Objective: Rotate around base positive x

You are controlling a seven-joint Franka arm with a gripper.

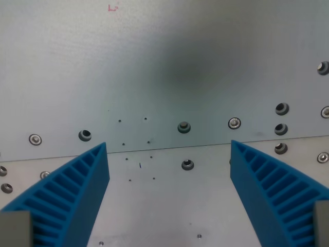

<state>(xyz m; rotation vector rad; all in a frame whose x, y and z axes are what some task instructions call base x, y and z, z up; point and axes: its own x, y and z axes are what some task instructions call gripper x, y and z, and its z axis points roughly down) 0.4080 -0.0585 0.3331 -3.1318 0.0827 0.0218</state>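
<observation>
Grey metal surface (169,56) with a plate seam (169,148) and scattered bolts lies bare under the gripper (169,170), blue fingers (82,190) spread wide, grasping nothing.

The counter (169,62) is a pale grey metal plate with a seam (169,148) crossing it from side to side, slightly tilted. Screws (234,123) and bolt holes (85,135) dot it along that seam and toward the wrist view's right. Tiny dark specks (140,165) sit near the middle, and a faint red mark (112,7) shows at the top.
</observation>
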